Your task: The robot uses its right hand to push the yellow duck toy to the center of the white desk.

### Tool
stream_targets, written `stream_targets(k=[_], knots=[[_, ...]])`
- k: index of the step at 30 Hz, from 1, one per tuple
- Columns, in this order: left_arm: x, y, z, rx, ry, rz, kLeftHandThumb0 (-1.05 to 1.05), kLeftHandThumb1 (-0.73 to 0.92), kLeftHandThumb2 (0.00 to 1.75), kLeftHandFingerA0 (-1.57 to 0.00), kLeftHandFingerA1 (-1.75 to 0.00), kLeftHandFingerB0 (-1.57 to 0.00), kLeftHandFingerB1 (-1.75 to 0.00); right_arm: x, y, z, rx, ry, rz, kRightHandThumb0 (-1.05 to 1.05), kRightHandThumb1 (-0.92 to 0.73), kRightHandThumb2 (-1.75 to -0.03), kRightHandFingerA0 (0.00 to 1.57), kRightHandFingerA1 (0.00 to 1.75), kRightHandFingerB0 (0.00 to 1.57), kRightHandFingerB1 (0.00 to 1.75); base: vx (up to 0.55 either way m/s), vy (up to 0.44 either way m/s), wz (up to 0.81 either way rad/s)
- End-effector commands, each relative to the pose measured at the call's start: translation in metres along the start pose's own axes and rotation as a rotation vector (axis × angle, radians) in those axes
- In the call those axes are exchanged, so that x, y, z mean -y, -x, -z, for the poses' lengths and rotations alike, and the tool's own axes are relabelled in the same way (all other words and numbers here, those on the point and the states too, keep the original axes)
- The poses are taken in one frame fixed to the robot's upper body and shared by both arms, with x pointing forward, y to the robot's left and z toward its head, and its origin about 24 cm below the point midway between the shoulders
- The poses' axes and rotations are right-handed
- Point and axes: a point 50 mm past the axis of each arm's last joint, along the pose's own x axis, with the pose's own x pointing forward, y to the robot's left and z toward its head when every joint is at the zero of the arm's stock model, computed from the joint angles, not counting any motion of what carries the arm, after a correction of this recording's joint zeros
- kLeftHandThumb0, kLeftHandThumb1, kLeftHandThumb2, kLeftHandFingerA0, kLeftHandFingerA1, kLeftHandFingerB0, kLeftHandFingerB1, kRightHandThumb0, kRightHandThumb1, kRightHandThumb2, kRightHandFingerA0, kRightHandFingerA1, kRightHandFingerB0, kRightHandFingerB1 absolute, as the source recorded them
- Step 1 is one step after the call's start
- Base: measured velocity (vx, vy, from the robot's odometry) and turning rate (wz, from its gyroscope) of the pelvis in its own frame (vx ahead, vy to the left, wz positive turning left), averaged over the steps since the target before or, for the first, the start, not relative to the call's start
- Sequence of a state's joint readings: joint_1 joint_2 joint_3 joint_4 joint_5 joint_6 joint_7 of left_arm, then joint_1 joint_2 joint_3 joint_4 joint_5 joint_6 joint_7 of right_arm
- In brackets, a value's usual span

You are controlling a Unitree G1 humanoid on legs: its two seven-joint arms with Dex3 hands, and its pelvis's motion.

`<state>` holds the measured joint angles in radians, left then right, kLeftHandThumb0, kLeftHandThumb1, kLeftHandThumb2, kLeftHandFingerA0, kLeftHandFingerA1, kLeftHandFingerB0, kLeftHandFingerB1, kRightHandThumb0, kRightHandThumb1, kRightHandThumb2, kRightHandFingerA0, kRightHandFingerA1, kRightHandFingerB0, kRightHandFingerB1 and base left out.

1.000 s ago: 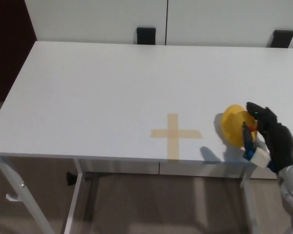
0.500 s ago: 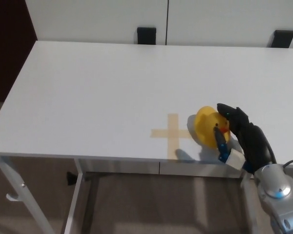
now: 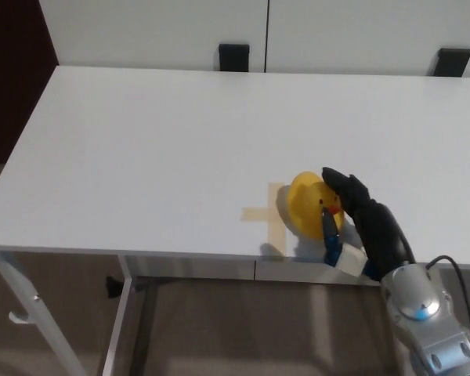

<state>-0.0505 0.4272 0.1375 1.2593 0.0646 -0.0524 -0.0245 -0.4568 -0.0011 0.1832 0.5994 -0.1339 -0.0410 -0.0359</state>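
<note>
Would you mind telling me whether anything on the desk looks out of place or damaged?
Nothing stands out. The yellow duck toy sits intact on the white desk, overlapping the tan tape cross, with the right hand against its right side.

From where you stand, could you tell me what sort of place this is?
Probably a lab or test room: a bare white desk marked with a tape cross, a lone yellow duck and plain white cabinets behind.

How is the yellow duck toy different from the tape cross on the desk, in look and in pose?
The yellow duck toy is rounded and stands up from the white desk; the tape cross lies flat. The duck is bright yellow, the cross pale tan. The right hand touches the duck, not the cross. Both sit near the desk's front edge, the duck overlapping the cross's right arm.
</note>
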Motion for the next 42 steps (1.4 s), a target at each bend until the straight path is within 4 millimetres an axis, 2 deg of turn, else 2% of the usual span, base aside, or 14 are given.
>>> stream_targets(k=[1,10,11,14,15,20,21,23,24,27,30,39,40,42], knots=[[0.000,0.000,-0.001,0.003,0.005,0.002,0.46,-0.34,1.68,-1.26,-1.00,-1.34,-1.05,-0.017,0.000,0.004,-0.066,0.013,-0.058,-0.87,-0.86,-1.26,0.00,0.31,0.04,0.16,0.00,0.000,0.00],[0.001,0.000,0.000,0.009,-0.004,0.008,0.67,-0.33,1.74,-1.23,-0.96,-1.31,-1.04,-0.023,-0.003,-0.001,-0.057,-0.021,-0.074,-0.89,-0.86,-1.25,0.00,0.29,0.05,0.15,0.00,0.000,0.00],[0.001,0.000,0.000,0.007,-0.004,0.008,0.58,-0.32,1.69,-1.27,-0.97,-1.30,-1.02,-0.024,-0.003,-0.002,-0.059,-0.018,-0.076,-0.88,-0.92,-0.84,0.00,0.41,0.00,0.31,0.00,0.000,0.00],[0.001,0.000,0.000,0.004,-0.005,0.007,0.58,-0.32,1.69,-1.27,-0.97,-1.30,-1.02,-0.025,-0.003,-0.003,-0.062,-0.015,-0.078,-0.88,-0.92,-0.84,0.00,0.41,0.00,0.31,0.00,0.000,0.00],[0.001,0.000,0.000,0.006,-0.010,0.009,0.52,-0.35,1.73,-1.27,-0.98,-1.27,-1.04,-0.026,-0.003,-0.003,-0.060,-0.018,-0.080,-0.92,-0.85,-1.25,0.00,0.32,0.09,0.15,0.00,0.000,0.00],[0.001,0.000,-0.001,0.011,-0.016,0.011,0.60,-0.31,1.72,-1.17,-0.95,-1.29,-1.04,-0.029,-0.004,-0.004,-0.055,-0.027,-0.085,-0.89,-0.83,-1.24,0.03,0.36,0.09,0.18,0.00,0.000,0.00],[0.000,0.000,0.000,0.006,-0.021,0.010,0.48,-0.34,1.64,-1.28,-0.97,-1.35,-1.07,-0.030,-0.003,-0.003,-0.054,-0.034,-0.089,-0.91,-0.92,-0.84,0.00,0.40,0.02,0.27,0.00,0.000,0.00],[0.000,0.000,0.000,0.005,-0.022,0.010,0.48,-0.34,1.64,-1.28,-0.97,-1.35,-1.07,-0.030,-0.003,-0.003,-0.054,-0.035,-0.089,-0.91,-0.92,-0.84,0.00,0.40,0.02,0.27,0.00,0.000,0.00],[0.000,0.000,0.000,0.007,-0.021,0.010,0.56,-0.38,1.71,-1.30,-0.95,-1.32,-1.00,-0.031,-0.003,-0.003,-0.054,-0.036,-0.090,-0.89,-0.82,-1.23,0.03,0.35,0.09,0.17,0.00,0.000,0.00],[0.001,0.000,-0.001,0.011,-0.013,0.012,0.40,-0.42,1.63,-1.29,-0.94,-1.38,-1.05,-0.033,-0.004,-0.007,-0.052,-0.035,-0.096,-0.89,-0.82,-1.24,0.00,0.40,0.05,0.23,0.00,0.000,0.00],[0.001,0.000,0.000,0.006,-0.015,0.013,0.65,-0.34,1.75,-1.34,-1.02,-1.24,-1.07,-0.037,-0.004,-0.009,-0.044,-0.031,-0.106,-0.95,-0.83,-1.25,0.00,0.39,0.10,0.19,0.00,0.000,0.00],[0.002,0.000,0.002,-0.003,-0.017,0.014,0.69,-0.29,1.74,-1.19,-0.95,-1.23,-0.97,-0.038,-0.005,-0.013,-0.014,-0.003,-0.108,-0.79,-0.75,-1.23,0.00,0.43,0.00,0.23,0.00,0.000,0.00],[0.002,0.001,0.003,-0.004,-0.021,0.018,0.68,-0.33,1.75,-1.19,-0.94,-1.22,-0.97,-0.036,-0.004,-0.012,-0.014,0.007,-0.096,-0.93,-0.79,-1.10,0.00,0.31,0.00,0.15,0.00,0.000,0.00],[0.002,0.001,0.004,-0.005,-0.021,0.020,0.63,-0.29,1.69,-1.24,-1.00,-1.28,-1.07,-0.029,-0.003,-0.008,0.000,0.118,-0.018,-1.01,-0.89,-1.26,0.00,0.26,0.00,0.08,0.00,0.000,0.00]])
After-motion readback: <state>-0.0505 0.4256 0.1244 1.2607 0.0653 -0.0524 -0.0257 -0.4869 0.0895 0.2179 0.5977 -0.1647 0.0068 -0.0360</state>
